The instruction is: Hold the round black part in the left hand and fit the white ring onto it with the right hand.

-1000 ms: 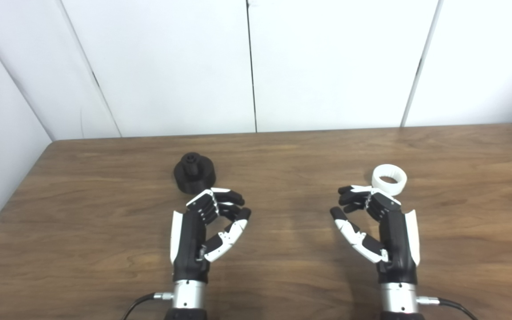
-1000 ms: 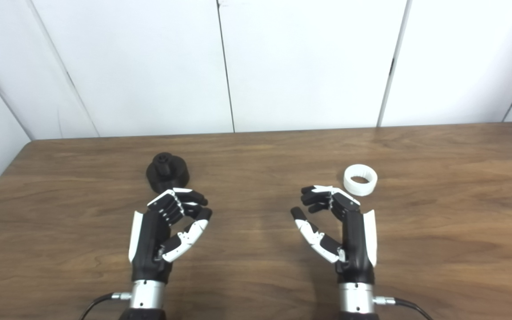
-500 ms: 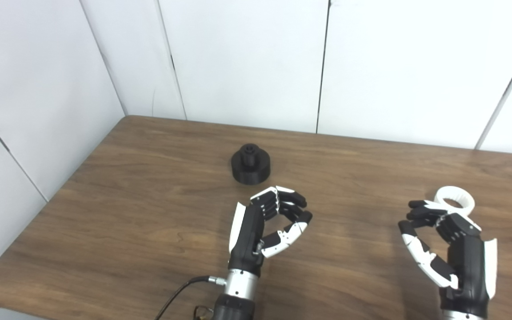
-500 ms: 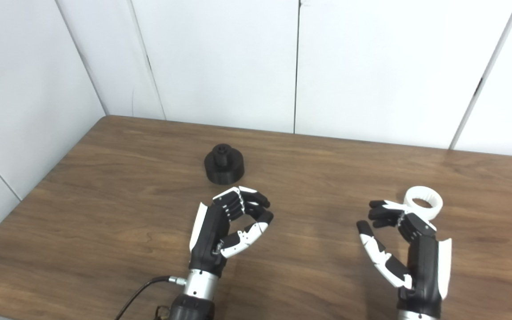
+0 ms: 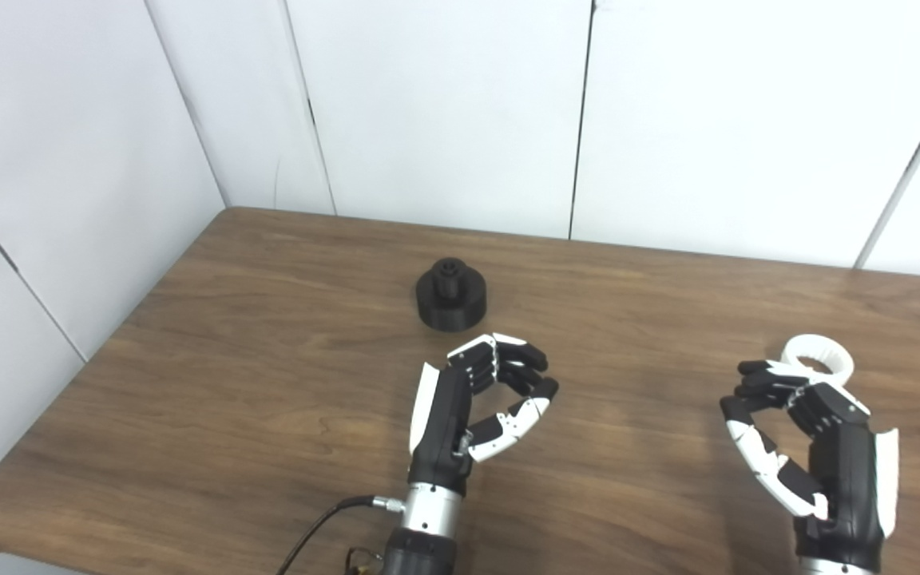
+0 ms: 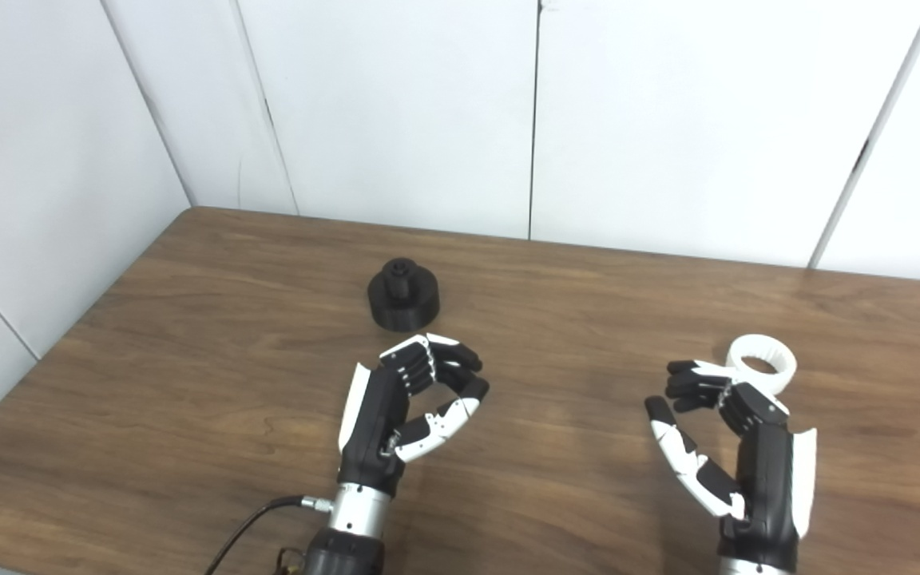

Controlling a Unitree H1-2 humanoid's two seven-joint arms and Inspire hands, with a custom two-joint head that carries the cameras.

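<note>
The right hand [image 5: 815, 435] covers the near edge of the white ring [image 5: 818, 355], but there is no contact between them. The right forearm is cut off by the bottom edge in both views. The table [image 6: 188, 383] is cropped at the right and near edges. The black cable [image 6: 244, 531] leaves the picture at the bottom.

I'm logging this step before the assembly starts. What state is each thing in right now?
Round black part: upright on the table, stub up, not held.
White ring: flat on the table, opening up, not held.
Left hand: curled, holding nothing, just short of the black part.
Right hand: curled, holding nothing, just short of the ring.
</note>
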